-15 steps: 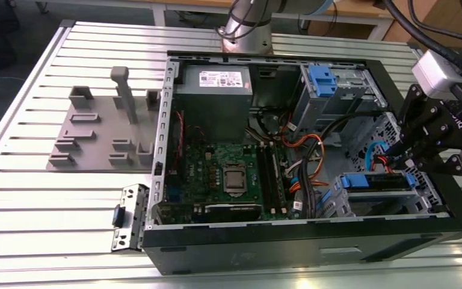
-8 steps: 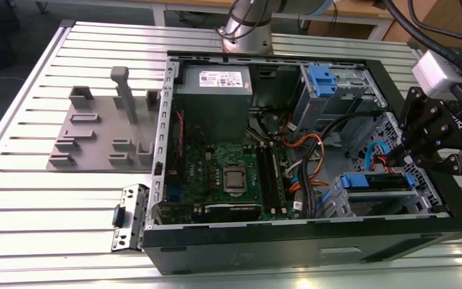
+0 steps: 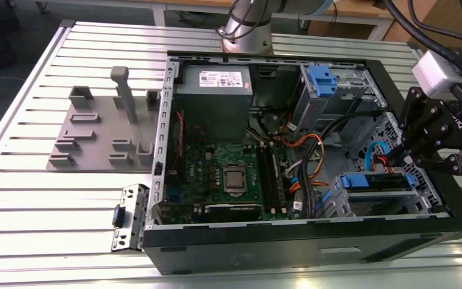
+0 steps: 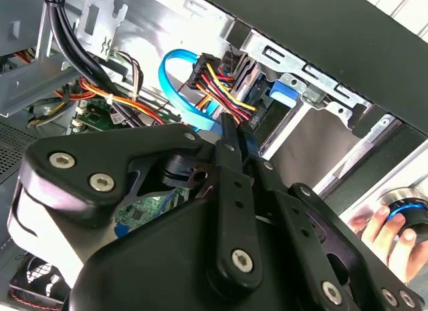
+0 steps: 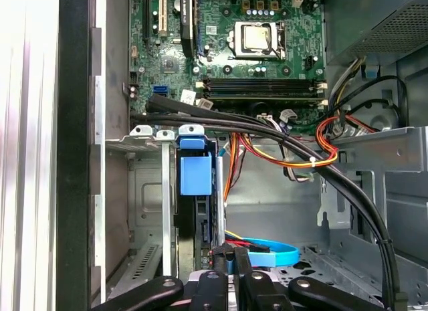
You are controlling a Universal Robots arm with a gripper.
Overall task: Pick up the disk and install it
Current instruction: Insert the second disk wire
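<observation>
Entry, install step. The disk (image 3: 373, 182) (image 5: 196, 177) sits edge-on in the drive cage (image 3: 379, 198) (image 5: 144, 134), its blue carrier frame at the cage mouth, so it looks mostly or wholly home. The pincer (image 3: 391, 161) (image 4: 239, 140) (image 5: 231, 261) is at the end of the cage where the cables meet the disk. It is shut and may be gripping something thin, so treat it as possibly attached. Main risk: the blue flat cable (image 4: 175, 77) (image 5: 267, 247) and the red, yellow and black power bundle (image 4: 214, 83) loop right against the pincer. Any sideways or twisting motion could snag them, pull a connector, or drag the disk back out of the cage. Second risk: the heavy black cables (image 5: 321, 164) cross just past the cage mouth on the motherboard (image 5: 267, 30) side, so a push through the cage would run into them. Third: a person's hand (image 4: 388, 231) rests on a blue-ringed knob (image 4: 408, 211) beyond the case wall (image 3: 456, 201) behind the cage, near the pincer body. Room: the cage is tucked into a corner of the case, so its metal sides and the black wall box the pincer in closely. The only free direction appears to be straight up and away from the cage, toward the open side of the case above the desk (image 3: 22, 120).
</observation>
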